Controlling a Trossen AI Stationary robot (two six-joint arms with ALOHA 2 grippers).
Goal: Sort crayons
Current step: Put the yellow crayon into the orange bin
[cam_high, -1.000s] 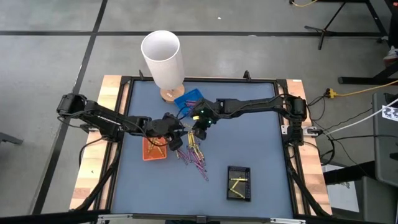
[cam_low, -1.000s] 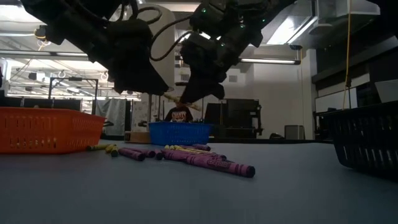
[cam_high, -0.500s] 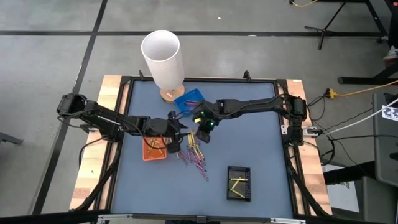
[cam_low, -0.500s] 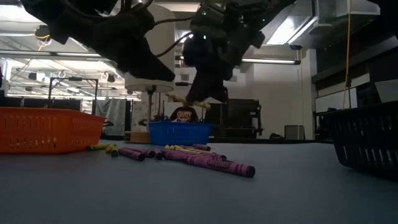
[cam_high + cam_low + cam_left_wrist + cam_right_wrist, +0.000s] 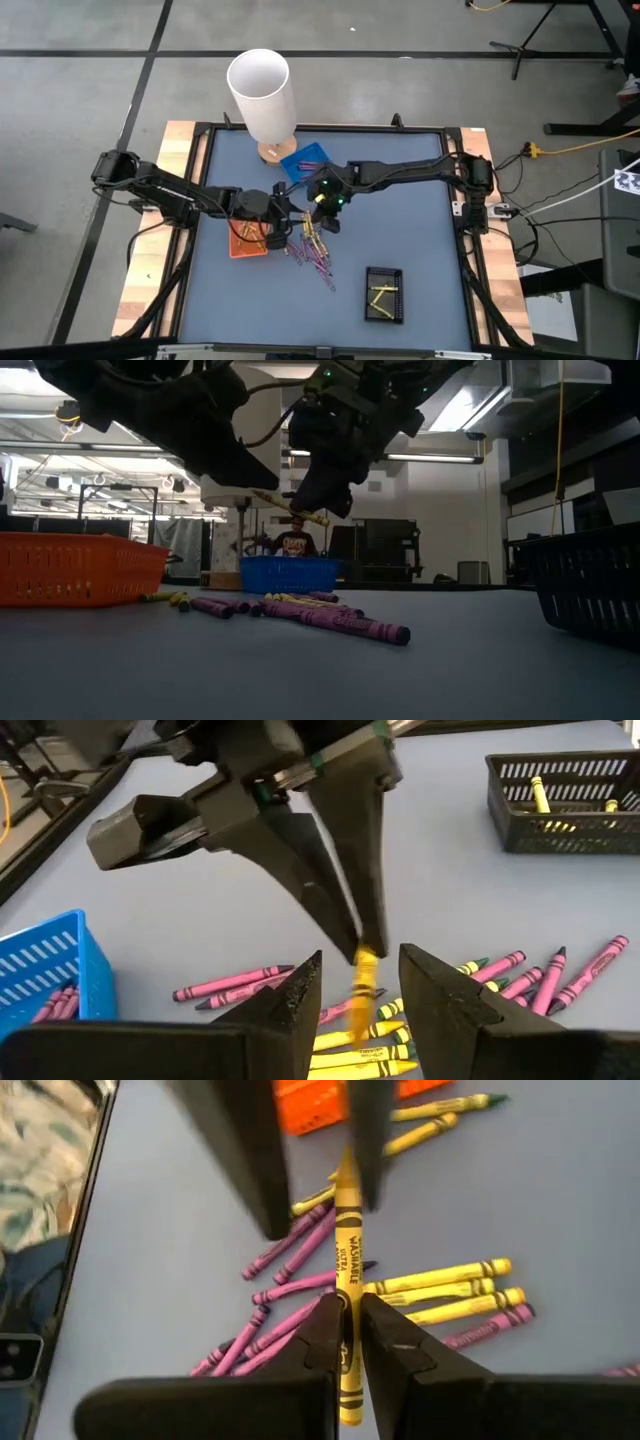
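Right gripper [image 5: 346, 1342] clamped on one orange-gold crayon [image 5: 346, 1270], held in the air above the loose crayons [image 5: 312, 250] scattered mid-table. Left gripper [image 5: 358, 988] just beside it, fingers apart, straddling the far end of that same crayon without visibly touching. Orange tray [image 5: 247, 240] close beneath the left arm; blue tray [image 5: 303, 158] near the far edge beside a white cylinder [image 5: 262, 95]; black tray [image 5: 384, 293] near the front edge, well apart, with yellow sticks inside. Bare blue mat [image 5: 410, 220] open to the right of the pile.
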